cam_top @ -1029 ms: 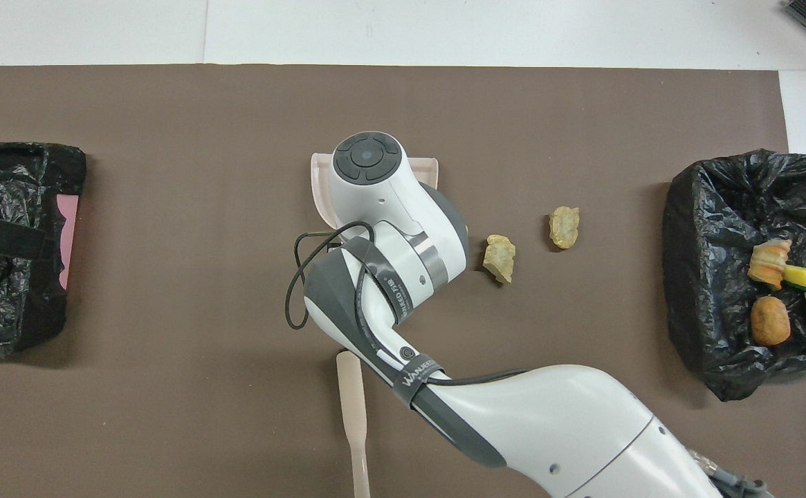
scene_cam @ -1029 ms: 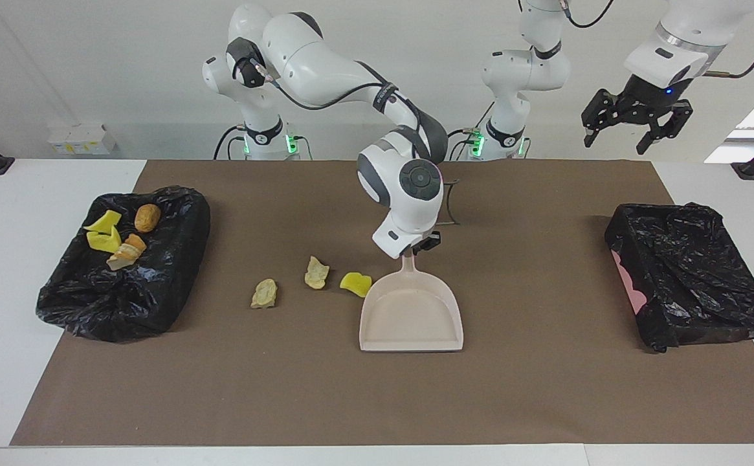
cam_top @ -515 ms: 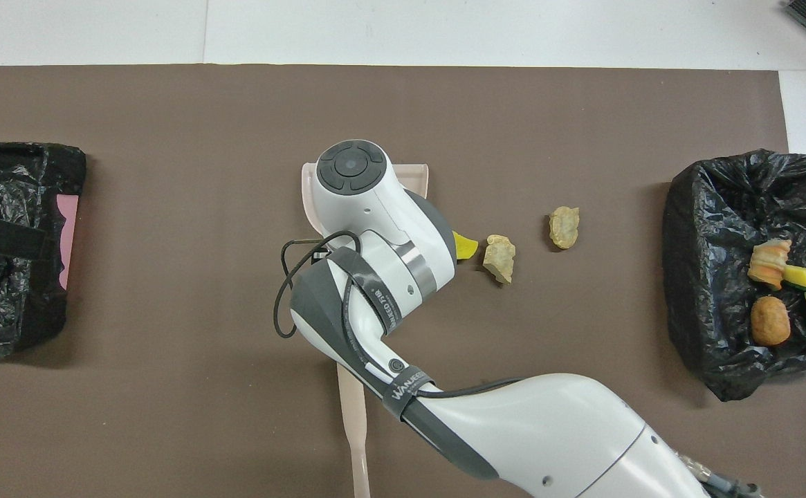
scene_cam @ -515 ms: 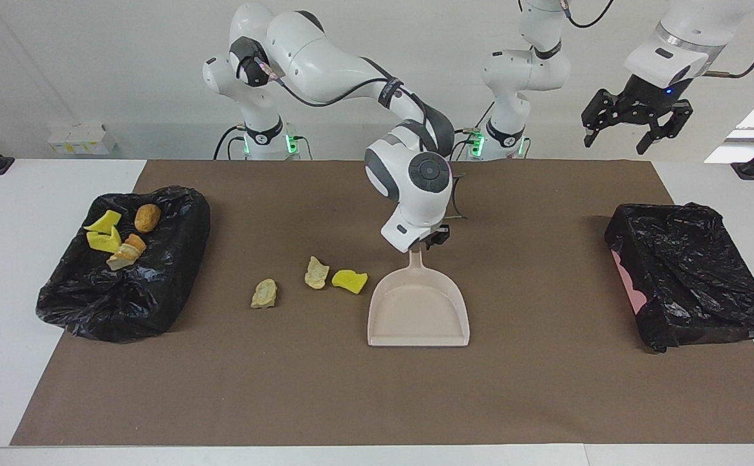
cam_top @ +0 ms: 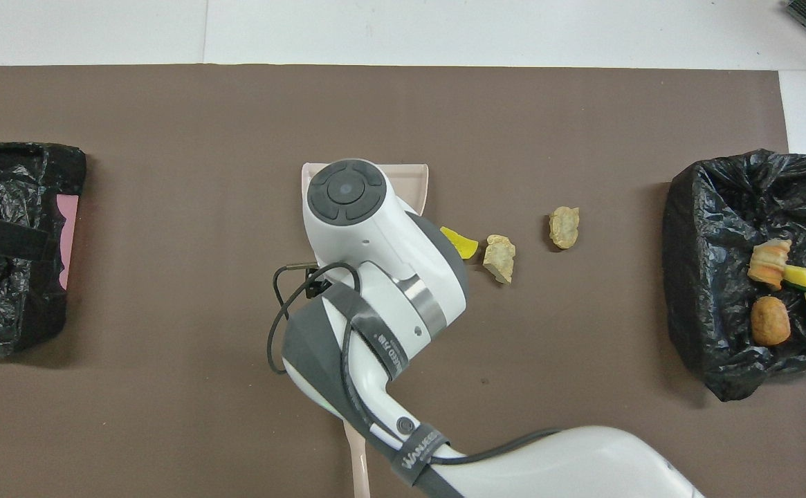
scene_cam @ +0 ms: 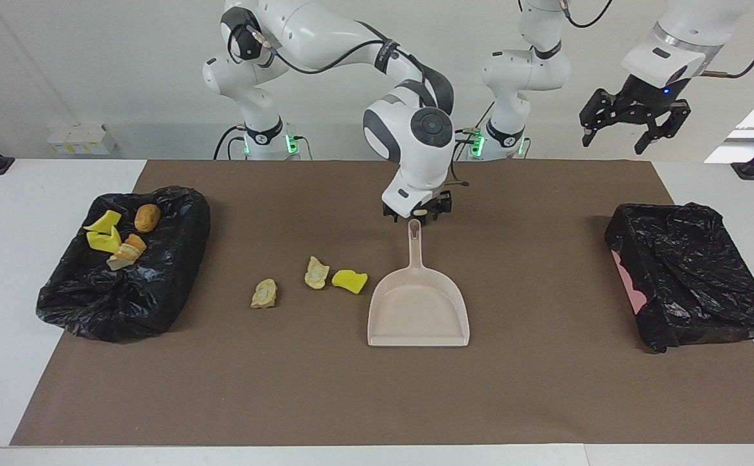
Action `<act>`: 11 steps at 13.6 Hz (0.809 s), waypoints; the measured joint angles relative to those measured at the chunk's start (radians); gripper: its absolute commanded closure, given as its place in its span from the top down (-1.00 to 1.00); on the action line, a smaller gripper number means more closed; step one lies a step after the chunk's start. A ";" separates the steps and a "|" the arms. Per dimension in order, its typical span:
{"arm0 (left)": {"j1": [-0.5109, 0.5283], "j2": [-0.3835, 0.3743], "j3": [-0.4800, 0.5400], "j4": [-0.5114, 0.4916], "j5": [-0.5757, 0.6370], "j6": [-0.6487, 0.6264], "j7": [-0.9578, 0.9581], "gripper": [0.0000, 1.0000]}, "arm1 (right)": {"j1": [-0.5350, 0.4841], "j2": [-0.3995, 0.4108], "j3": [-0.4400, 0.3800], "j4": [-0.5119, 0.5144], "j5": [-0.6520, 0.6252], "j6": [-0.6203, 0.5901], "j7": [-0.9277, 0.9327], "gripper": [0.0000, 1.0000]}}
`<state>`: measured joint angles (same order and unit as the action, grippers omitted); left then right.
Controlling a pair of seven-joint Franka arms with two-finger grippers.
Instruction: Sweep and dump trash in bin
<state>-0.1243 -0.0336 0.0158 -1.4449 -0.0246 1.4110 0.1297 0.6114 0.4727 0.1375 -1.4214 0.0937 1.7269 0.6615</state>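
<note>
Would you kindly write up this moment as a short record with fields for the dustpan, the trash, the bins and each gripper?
dustpan: flat on the brown mat, empty, handle toward the robots
loose trash: yellow sponge chunk and two beige pieces on the mat beside the dustpan
binned trash: four pieces on the bag-lined bin at the right arm's end
second bin: left arm's end, no trash visible
right gripper: open, just above the dustpan handle's tip
left gripper: open, waiting raised above the left arm's end of the table
</note>
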 measured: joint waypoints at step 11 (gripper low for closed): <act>-0.152 0.015 -0.038 -0.215 -0.002 0.345 -0.142 1.00 | 0.207 -0.340 0.003 -0.682 0.172 0.353 0.012 0.83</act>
<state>-0.2760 -0.0186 -0.0225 -1.6601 -0.0262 1.7564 -0.0127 0.8179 0.1331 0.1400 -2.1032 0.2659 2.0799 0.6730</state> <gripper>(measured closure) 0.000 0.013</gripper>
